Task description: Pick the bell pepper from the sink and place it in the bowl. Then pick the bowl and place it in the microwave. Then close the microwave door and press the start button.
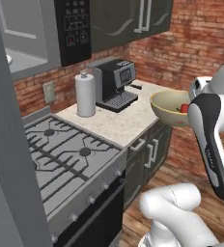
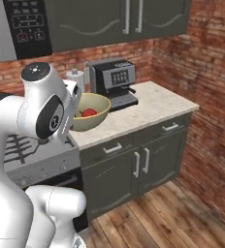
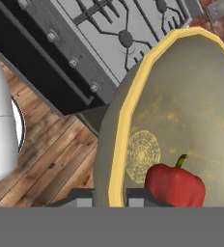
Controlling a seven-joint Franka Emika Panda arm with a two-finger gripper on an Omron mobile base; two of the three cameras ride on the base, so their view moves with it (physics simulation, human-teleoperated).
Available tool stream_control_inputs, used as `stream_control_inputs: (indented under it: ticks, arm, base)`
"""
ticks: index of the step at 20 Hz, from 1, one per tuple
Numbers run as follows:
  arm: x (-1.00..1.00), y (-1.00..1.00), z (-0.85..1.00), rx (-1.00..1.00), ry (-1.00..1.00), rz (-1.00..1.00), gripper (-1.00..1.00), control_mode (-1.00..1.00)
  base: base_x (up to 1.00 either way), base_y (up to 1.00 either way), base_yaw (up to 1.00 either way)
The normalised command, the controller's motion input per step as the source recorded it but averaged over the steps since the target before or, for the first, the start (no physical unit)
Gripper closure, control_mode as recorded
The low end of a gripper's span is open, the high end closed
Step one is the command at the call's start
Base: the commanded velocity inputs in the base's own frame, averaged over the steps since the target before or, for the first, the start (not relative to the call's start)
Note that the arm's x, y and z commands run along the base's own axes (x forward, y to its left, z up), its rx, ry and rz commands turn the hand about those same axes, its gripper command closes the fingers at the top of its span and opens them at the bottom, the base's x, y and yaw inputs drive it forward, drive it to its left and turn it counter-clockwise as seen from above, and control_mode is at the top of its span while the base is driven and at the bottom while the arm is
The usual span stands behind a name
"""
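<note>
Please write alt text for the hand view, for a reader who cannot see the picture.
The gripper holds the bowl by its yellow rim, one finger on each side of the wall, and the red bell pepper lies inside the bowl. Beyond the bowl are the grey stove with its knobs and the wooden floor.

The arm [image 2: 41, 114] rises from its base, bends at a raised elbow and reaches forward, with the wrist held level above counter height. The gripper [image 3: 110, 197] is closed on the rim of the bowl [image 3: 181, 111] — one finger tip [image 3: 80, 198] outside the wall, the other inside — holding it in the air.
</note>
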Motion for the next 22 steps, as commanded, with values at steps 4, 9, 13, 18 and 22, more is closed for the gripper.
stream_control_inputs:
  ticks: [4,9,13,18,22]
  arm:
    - [0.00,0.00,0.00,0.00,0.00,0.00,1.00,1.00]
    - [0.00,0.00,0.00,0.00,0.00,0.00,1.00,1.00]
    - [0.00,0.00,0.00,0.00,0.00,0.00,1.00,1.00]
    - [0.00,0.00,0.00,0.00,0.00,0.00,1.00,1.00]
    - [0.00,0.00,0.00,0.00,0.00,0.00,1.00,1.00]
  base:
    - [0.00,0.28,0.49]
    - [0.01,0.07,0.52]
    - [0.00,0.09,0.51]
    - [0.02,0.14,0.41]
    - [0.06,0.01,0.24]
